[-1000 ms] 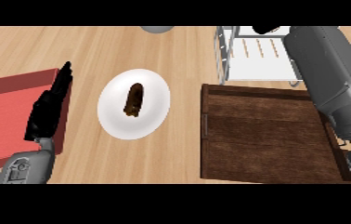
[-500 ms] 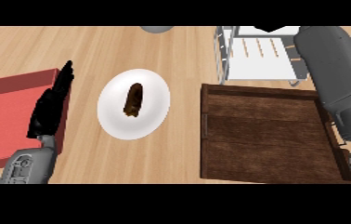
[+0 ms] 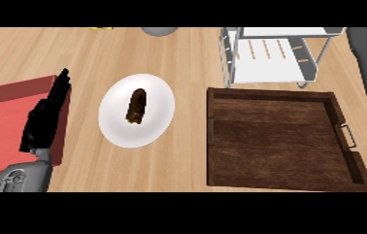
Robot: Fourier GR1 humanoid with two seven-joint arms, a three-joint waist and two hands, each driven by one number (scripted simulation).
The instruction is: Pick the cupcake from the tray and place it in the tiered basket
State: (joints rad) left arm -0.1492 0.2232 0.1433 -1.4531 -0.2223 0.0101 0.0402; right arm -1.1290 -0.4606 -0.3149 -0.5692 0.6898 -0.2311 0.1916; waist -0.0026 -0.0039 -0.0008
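Plate with a dark brown pastry is sitting on the surface between red tray and dark wooden tray. Tiered basket is standing behind the wooden tray. Cupcake isn't showing anywhere. Left robot hand is resting over the red tray, fingers straight and together.

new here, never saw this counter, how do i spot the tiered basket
Start at the dark wooden tray on the right of the counter. Just behind it stands the tiered basket, a white rack on thin metal legs. Nothing else here is white-shelved and wire-framed; the white plate lies flat.
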